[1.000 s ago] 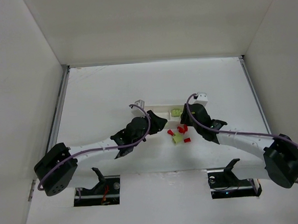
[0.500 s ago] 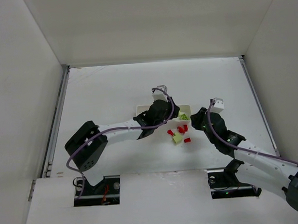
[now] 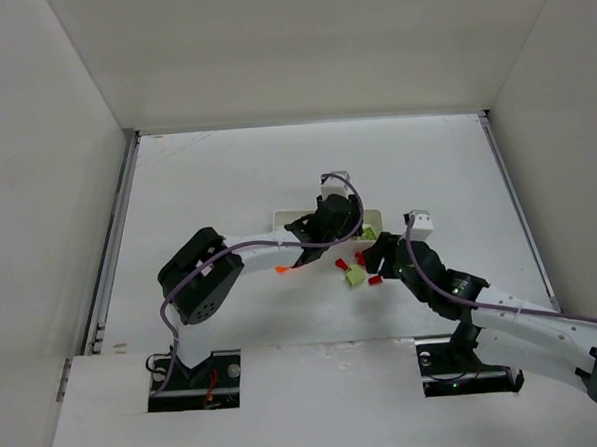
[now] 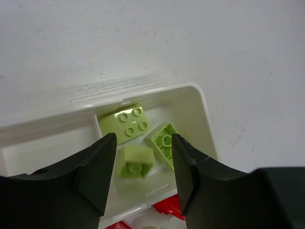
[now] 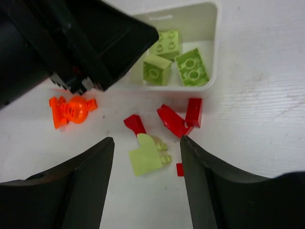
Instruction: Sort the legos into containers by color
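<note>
The white tray [image 3: 280, 220] lies mid-table, mostly under my left arm. My left gripper [image 3: 349, 224] is open and empty above the tray's right end compartment [image 4: 204, 112], which holds three yellow-green legos [image 4: 127, 123]. My right gripper [image 5: 147, 143] is open and empty just above a loose yellow-green lego [image 5: 147, 155] on the table. Red legos [image 5: 174, 120] lie beside it, between it and the tray. An orange piece [image 5: 71, 109] lies to the left, and also shows in the top view [image 3: 284, 270]. The compartment next to the tray's right end one shows in part and looks empty.
The left gripper's black body [image 5: 86, 43] hangs close over the tray, just beyond the loose pile [image 3: 359, 268]. White walls enclose the table on the left, far and right sides. A tiny red piece [image 5: 179, 169] lies by the right finger.
My left gripper has moved right along the tray to its right end. My right gripper has left the tray and come down over the loose pile. The orange piece now shows.
</note>
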### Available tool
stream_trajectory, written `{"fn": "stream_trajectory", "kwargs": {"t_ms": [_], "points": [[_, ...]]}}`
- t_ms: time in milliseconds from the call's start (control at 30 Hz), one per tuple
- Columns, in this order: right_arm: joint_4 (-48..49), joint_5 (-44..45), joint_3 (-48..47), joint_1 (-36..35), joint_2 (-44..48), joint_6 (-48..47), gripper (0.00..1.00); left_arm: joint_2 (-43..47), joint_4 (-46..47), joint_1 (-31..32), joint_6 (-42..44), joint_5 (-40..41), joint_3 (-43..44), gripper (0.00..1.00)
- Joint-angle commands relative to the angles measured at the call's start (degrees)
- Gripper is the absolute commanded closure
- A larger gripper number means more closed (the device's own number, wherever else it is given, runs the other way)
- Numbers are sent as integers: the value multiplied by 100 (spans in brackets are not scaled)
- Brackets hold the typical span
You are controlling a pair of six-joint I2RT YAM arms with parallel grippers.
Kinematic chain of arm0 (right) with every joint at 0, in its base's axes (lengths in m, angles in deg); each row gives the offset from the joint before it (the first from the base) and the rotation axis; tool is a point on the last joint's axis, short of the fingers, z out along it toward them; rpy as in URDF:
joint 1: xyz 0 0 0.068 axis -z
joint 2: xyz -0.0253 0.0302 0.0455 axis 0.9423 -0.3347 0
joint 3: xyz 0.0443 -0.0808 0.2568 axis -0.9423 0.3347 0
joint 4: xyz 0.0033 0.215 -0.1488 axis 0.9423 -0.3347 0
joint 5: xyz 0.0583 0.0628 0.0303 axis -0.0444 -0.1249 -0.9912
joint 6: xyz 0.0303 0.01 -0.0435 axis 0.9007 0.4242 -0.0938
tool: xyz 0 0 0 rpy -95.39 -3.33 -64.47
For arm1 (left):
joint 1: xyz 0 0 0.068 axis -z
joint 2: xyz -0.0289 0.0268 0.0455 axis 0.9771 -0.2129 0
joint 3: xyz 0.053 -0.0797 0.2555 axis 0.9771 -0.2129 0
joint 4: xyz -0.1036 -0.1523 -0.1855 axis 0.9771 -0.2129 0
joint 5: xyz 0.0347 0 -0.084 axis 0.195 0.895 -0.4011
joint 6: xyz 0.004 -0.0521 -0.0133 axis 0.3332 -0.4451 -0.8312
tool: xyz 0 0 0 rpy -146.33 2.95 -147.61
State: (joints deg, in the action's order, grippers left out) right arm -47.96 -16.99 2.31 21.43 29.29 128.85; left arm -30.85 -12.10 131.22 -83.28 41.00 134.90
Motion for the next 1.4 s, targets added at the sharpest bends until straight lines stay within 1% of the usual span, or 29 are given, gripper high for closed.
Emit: {"fn": "stream_trajectory", "kwargs": {"t_ms": [0,67,133,300,400,600,767,833,933,967,1067,1133,1233,1300,1367], "points": [[-13,-74,-148,-331,-306,-47,33,383,95,-91,103,117,108,52],[-4,-135,-262,-481,-657,-83,29,638,87,-135,85,117,-41,51],[-4,-83,-367,-648,-1052,-118,28,945,113,-162,85,100,-261,50],[40,-48,-587,-763,-1905,-74,26,1745,131,-197,-134,38,-998,50],[75,-30,-693,-816,-2179,-74,27,2193,87,-136,-266,47,-1499,50],[154,102,-728,-789,-2425,-92,27,3169,-80,-74,-836,21,-2642,50],[329,-135,-719,-772,-2347,-56,27,3846,-125,13,-1285,29,-3573,51],[409,-311,-676,-728,-2242,14,26,3935,-124,101,-1426,56,-3785,51],[672,-583,-570,-465,-2214,58,25,3883,-37,321,-1646,108,-4014,51],[768,-688,-544,-395,-2241,93,28,3848,16,348,-1707,135,-4049,51],[1076,-1075,-482,-306,-2381,321,41,3821,200,418,-1918,135,-4155,51],[1331,-1199,-412,-306,-2487,409,46,3777,385,444,-1962,135,-4234,51],[1481,-1348,-385,-324,-2531,585,51,3751,552,453,-2147,56,-4313,49],[1543,-1445,-377,-324,-2426,620,57,3724,701,506,-2234,47,-4392,47],[1534,-1419,-324,-297,-2268,647,58,3663,825,524,-2366,12,-4419,46]]}}
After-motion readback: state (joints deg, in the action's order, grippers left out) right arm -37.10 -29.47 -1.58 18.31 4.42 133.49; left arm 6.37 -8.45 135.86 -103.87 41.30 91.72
